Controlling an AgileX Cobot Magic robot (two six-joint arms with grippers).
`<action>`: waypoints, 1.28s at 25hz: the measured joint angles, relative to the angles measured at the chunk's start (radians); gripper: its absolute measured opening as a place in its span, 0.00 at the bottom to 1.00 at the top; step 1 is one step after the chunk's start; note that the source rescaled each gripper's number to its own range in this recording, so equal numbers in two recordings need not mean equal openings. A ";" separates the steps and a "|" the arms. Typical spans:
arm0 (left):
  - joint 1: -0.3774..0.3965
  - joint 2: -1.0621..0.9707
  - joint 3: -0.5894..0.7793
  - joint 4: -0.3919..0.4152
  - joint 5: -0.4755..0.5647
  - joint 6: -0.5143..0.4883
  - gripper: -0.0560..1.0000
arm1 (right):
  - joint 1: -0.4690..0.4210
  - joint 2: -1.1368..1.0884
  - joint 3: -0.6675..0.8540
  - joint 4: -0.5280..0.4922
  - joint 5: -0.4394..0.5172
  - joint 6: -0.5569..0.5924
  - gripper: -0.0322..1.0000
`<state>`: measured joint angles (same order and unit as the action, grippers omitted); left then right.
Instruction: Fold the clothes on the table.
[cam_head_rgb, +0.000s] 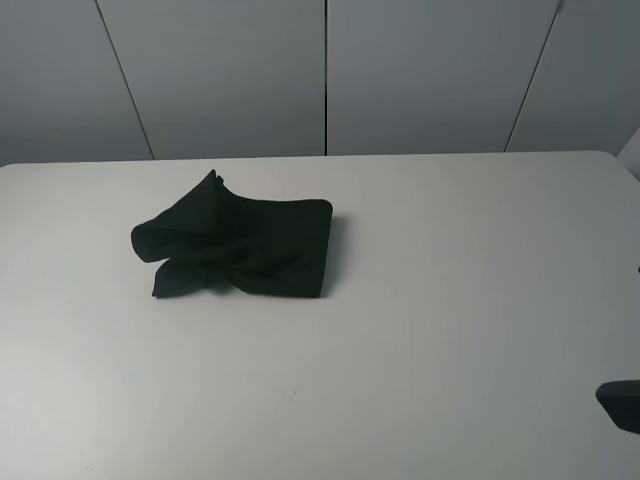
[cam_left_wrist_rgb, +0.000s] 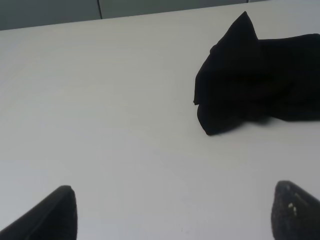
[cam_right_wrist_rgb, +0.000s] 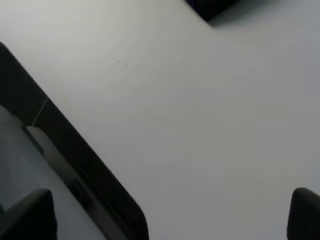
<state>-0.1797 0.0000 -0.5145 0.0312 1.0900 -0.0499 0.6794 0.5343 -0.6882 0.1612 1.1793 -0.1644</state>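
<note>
The clothes (cam_head_rgb: 240, 245) are a black garment lying in a bunched, roughly folded bundle on the left half of the white table (cam_head_rgb: 420, 330), with one corner sticking up at the back. In the left wrist view the clothes (cam_left_wrist_rgb: 255, 80) lie ahead and off to one side of my left gripper (cam_left_wrist_rgb: 172, 215), which is open, empty and well short of the fabric. My right gripper (cam_right_wrist_rgb: 167, 220) is open and empty too, hovering near the table's edge; only a corner of the clothes (cam_right_wrist_rgb: 210, 6) shows far from it.
A dark part of the right arm (cam_head_rgb: 620, 402) pokes in at the lower right of the high view. The table's dark edge (cam_right_wrist_rgb: 75, 150) runs diagonally through the right wrist view. Grey wall panels (cam_head_rgb: 325, 75) stand behind the table.
</note>
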 joint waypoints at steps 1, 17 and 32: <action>0.000 0.000 0.000 0.000 0.000 0.000 1.00 | 0.000 -0.042 0.019 0.006 -0.008 0.000 1.00; 0.000 0.000 0.000 -0.010 0.000 0.024 1.00 | 0.000 -0.444 0.174 0.007 -0.075 -0.008 1.00; 0.113 0.000 0.000 -0.031 0.000 0.030 1.00 | -0.459 -0.533 0.174 -0.070 -0.084 0.119 1.00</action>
<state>-0.0666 0.0000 -0.5145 0.0000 1.0900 -0.0202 0.2201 0.0017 -0.5139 0.0910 1.0957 -0.0450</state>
